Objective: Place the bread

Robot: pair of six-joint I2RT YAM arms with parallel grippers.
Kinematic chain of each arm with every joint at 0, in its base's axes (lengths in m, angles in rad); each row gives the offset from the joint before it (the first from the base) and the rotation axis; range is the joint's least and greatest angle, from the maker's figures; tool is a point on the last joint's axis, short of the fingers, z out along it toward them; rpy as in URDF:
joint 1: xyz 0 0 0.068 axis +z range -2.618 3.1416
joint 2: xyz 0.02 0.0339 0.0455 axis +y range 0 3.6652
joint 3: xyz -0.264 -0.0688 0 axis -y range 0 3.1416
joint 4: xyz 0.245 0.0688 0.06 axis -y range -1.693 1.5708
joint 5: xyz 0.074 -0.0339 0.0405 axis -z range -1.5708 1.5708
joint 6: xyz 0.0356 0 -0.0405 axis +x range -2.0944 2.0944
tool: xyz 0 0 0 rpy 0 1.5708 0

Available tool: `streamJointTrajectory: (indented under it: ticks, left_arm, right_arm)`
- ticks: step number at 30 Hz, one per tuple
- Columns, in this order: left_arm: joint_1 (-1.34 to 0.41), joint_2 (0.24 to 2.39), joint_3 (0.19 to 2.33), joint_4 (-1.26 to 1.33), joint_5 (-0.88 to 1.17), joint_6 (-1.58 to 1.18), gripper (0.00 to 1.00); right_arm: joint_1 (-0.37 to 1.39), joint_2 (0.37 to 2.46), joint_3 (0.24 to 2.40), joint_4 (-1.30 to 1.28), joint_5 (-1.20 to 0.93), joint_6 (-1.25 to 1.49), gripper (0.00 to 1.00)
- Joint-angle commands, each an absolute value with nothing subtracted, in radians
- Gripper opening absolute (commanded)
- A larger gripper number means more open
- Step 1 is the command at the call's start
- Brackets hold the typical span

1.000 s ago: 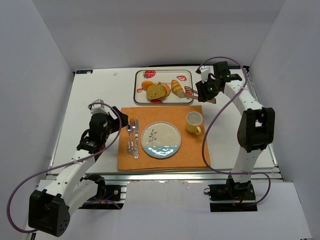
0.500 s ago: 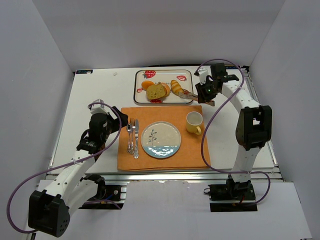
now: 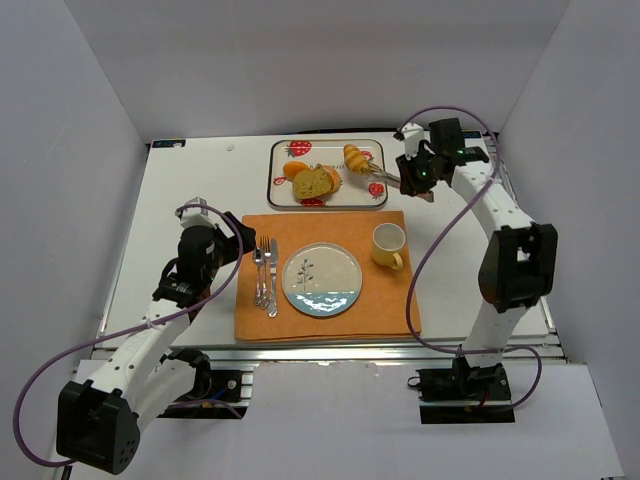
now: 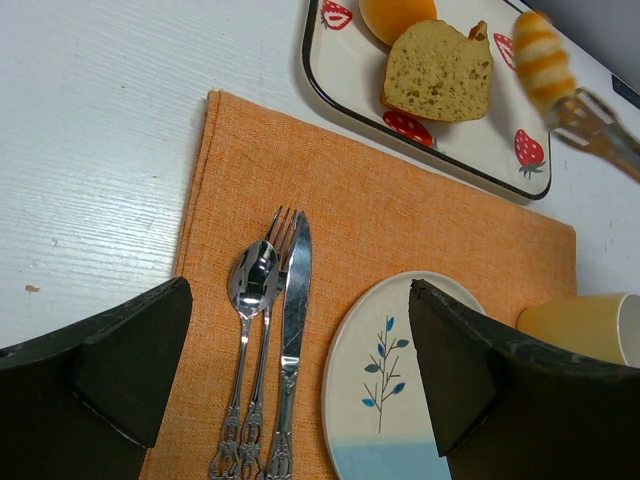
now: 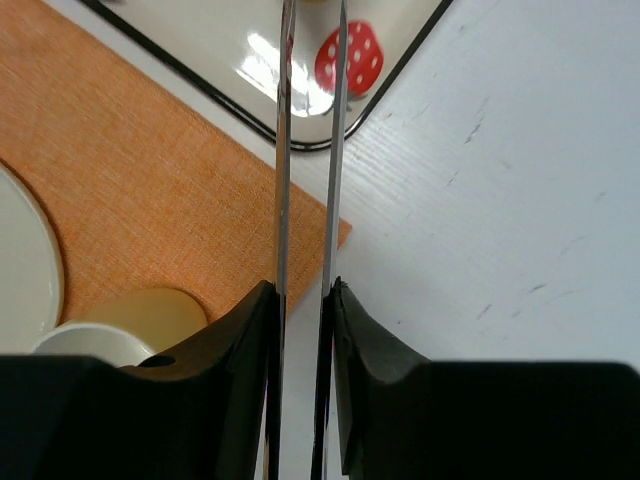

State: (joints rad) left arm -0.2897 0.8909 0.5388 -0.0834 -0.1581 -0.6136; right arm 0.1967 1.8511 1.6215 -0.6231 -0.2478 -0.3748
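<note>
Our right tool (image 5: pixel 302 300) was clamped on slim metal tongs (image 5: pixel 282 200), whose tips pinched the striped golden bread roll (image 4: pixel 543 55) above the white strawberry-printed tray (image 3: pixel 325 152); we judged it bound for the round patterned plate (image 3: pixel 322 280). Our left tool (image 3: pixel 236 240) hung agape, empty.

The white table (image 3: pixel 180 190) carries an orange placemat (image 3: pixel 390 300) and, just behind it, a strawberry-print tray (image 3: pixel 320 150).

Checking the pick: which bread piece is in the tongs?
The striped croissant, pinched in the tongs; the cut slice and orange bun lie on the tray.
</note>
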Motion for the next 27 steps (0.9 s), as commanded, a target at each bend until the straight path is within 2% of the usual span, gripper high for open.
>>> streamJointTrajectory:
  ticks: [1,6,8,11,19,27]
  left_arm:
    - [-0.284,0.871,0.583,-0.092,-0.17,-0.603,0.98]
    - [-0.282,0.874,0.587,-0.084,-0.167,-0.601,0.98]
    - [-0.282,0.876,0.591,-0.083,-0.167,-0.6,0.98]
    - [-0.282,0.874,0.595,-0.086,-0.172,-0.595,0.98]
    - [-0.282,0.856,0.583,-0.084,-0.176,-0.597,0.98]
    - [-0.284,0.839,0.568,-0.089,-0.176,-0.598,0.98]
  right_arm:
    - [0.196,1.679,1.603,-0.519,-0.264,-0.385,0.0]
    - [0.196,1.482,1.402,-0.483,-0.434,-0.509,0.0]
    - [0.202,1.424,1.333,-0.529,-0.559,-0.586,0.0]
    - [0.228,1.301,1.215,-0.606,-0.632,-0.725,0.0]
    - [0.343,1.077,0.988,-0.735,-0.609,-0.807,0.0]
    - [0.451,1.054,0.893,-0.729,-0.491,-0.804,0.0]
